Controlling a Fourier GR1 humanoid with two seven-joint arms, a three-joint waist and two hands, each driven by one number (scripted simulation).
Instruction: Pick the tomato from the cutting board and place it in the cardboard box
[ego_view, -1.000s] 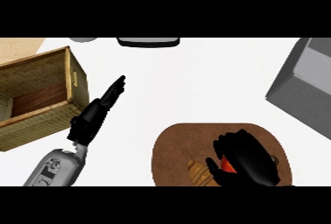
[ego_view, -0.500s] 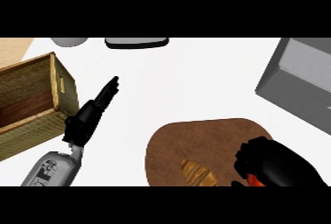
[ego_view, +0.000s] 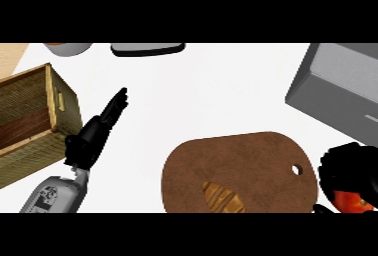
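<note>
Tomato sits in the right hand, just off the cutting board's right edge, low in view; black fingers curl round it, only a red patch shows. Board is round, brown, w/ a small hole near that edge & a bread-like item on its near part. Cardboard box well left of board. Left hand betw. box & board, fingers straight, holding nothing. Grey appliance beyond board, right, on white counter.
</note>
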